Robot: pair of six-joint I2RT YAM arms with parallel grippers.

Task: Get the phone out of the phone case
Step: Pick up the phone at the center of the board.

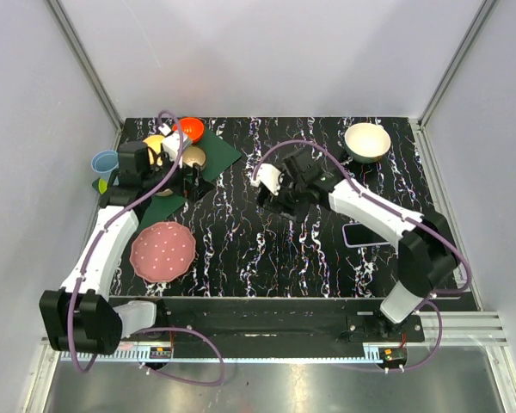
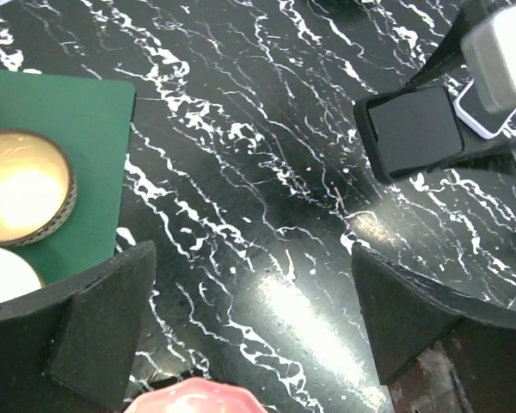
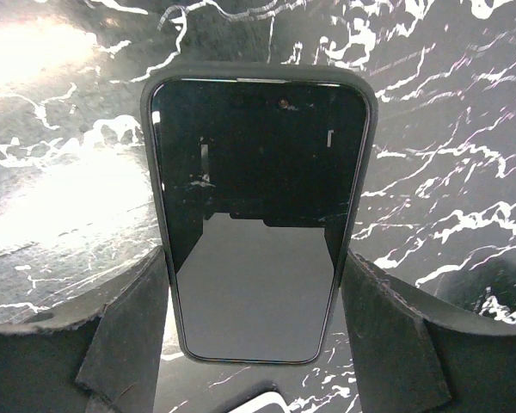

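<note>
A black phone (image 3: 254, 215) sits face up in a dark case (image 3: 258, 74), its rim showing round the screen. My right gripper (image 3: 254, 344) has a finger against each long side of the case near its bottom end, shut on it, low over the black marbled table. In the top view the right gripper (image 1: 279, 196) is at mid-table and hides most of the phone. In the left wrist view the cased phone (image 2: 413, 129) shows at the upper right, held by the right gripper. My left gripper (image 2: 254, 335) is open and empty over bare table; in the top view it (image 1: 189, 181) is at the left.
A pink plate (image 1: 162, 249) lies front left, its rim just below my left fingers (image 2: 189, 400). Green mats (image 1: 213, 155) with bowls and a blue cup (image 1: 104, 161) fill the back left. A cream bowl (image 1: 367, 140) stands back right. A dark flat rectangle with a pale rim (image 1: 365, 234) lies right.
</note>
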